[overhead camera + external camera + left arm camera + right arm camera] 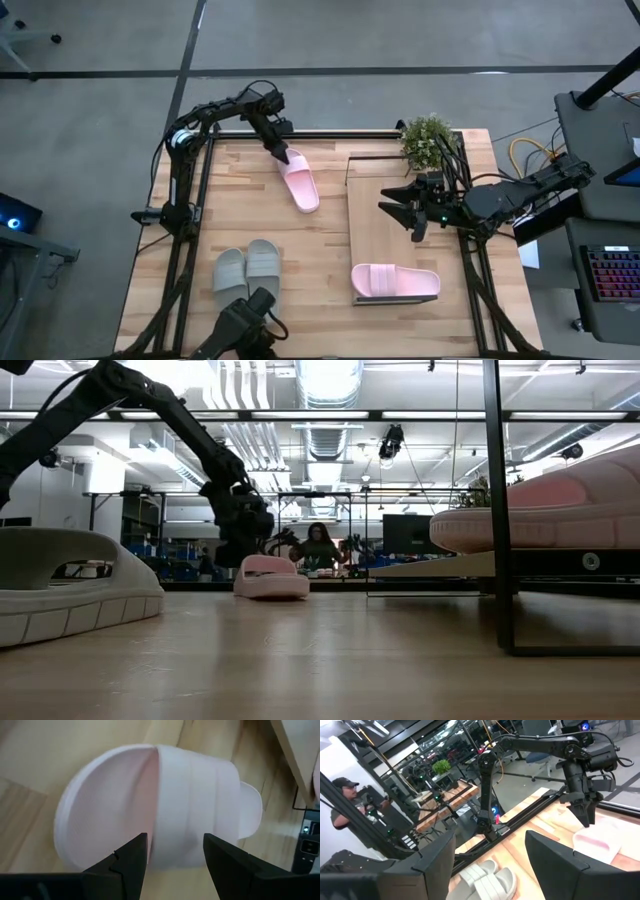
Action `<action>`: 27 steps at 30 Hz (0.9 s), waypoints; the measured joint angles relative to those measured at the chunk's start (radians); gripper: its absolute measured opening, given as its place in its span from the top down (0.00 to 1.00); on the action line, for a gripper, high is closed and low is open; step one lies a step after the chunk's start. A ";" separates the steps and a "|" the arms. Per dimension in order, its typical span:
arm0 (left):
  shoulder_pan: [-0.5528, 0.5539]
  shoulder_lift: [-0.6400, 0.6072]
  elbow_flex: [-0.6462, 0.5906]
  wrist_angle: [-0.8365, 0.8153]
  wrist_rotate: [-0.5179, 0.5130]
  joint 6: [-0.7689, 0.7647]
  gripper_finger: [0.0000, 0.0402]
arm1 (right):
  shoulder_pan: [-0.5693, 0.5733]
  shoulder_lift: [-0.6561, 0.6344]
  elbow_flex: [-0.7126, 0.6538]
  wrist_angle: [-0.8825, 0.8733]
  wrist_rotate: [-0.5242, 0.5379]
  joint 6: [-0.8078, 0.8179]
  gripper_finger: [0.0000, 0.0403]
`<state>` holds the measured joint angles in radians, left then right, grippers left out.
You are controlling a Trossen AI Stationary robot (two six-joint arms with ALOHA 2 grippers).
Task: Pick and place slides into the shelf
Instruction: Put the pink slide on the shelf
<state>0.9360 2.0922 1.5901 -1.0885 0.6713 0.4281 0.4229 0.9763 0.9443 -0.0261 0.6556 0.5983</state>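
One pale pink slide lies sole down on the table near its far edge. My left gripper hangs open just over it by the strap; a finger stands to each side, and no touch shows. The right wrist view shows this gripper pointing down at the slide. The second pink slide lies on the near end of the shelf. The grey-green pair sits side by side on the table near its near edge. My right gripper hovers open above the shelf's far half.
A small potted plant stands at the table's far right corner, beside the shelf. The shelf's black frame post rises at the right of the low view. A person stands beyond the table in the room.
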 joint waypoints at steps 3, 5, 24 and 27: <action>0.001 0.000 -0.009 0.016 0.029 -0.001 0.56 | 0.000 0.000 0.000 0.000 0.000 -0.007 0.42; 0.001 0.000 -0.024 0.023 0.058 -0.002 0.56 | 0.000 0.000 0.000 -0.001 0.000 -0.010 0.42; -0.004 -0.001 -0.102 0.062 0.174 -0.003 0.71 | 0.000 0.000 0.000 -0.024 0.000 -0.035 0.42; -0.004 -0.001 -0.114 0.060 0.184 -0.003 0.81 | -0.002 0.000 0.000 -0.024 0.000 -0.035 0.42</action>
<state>0.9318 2.0911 1.4761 -1.0290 0.8551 0.4255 0.4213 0.9760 0.9443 -0.0505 0.6559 0.5636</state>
